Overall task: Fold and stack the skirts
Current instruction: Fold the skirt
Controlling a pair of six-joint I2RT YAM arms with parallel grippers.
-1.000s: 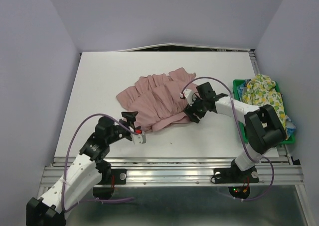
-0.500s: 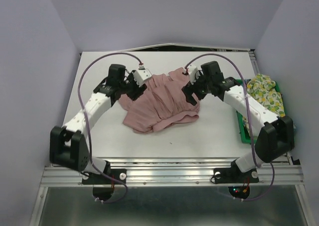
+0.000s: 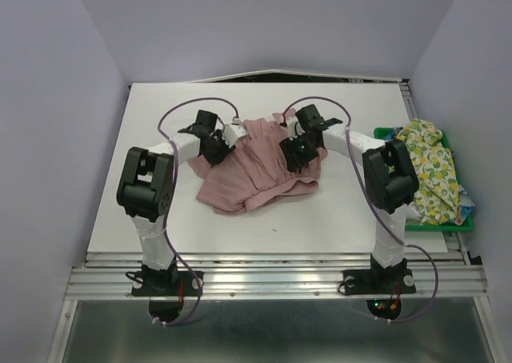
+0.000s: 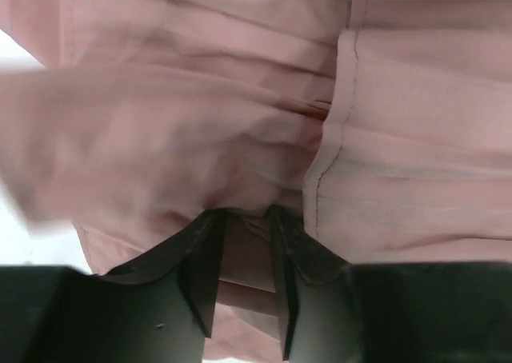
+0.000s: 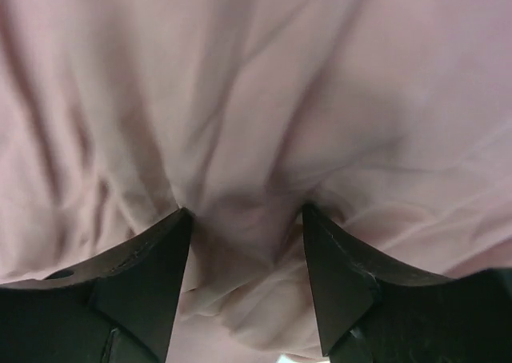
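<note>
1. Fabric is bunching between the fingers of the left hand (image 4: 244,215), which are sitting close together. I am reading that as a narrow pinch on the pink skirt (image 3: 256,179). From above, this hand is sitting at the skirt's far-left edge.
2. The skirt is lying crumpled at the middle of the bench (image 3: 160,211), its long axis running left to right. Its bulk is spreading from both hands toward the near edge, where I am seeing the rounded hem.
3. The right hand (image 5: 246,211) is sitting over the right part of the same skirt. Its fingers are standing wider apart than the left's, with a thick gather of cloth drawn in between them. I am judging that to be not yet a hold, as the fingers are still open.
4. Only the left hand is pinching the skirt, the right being still open, and neither is nearer than the other. I am expecting the hands to carry the skirt as a pair once the right has closed, so that the cloth is not skewing.
5. Further right, the green bin (image 3: 389,133) is holding a yellow patterned garment (image 3: 428,159), lying well apart from both hands.
</note>
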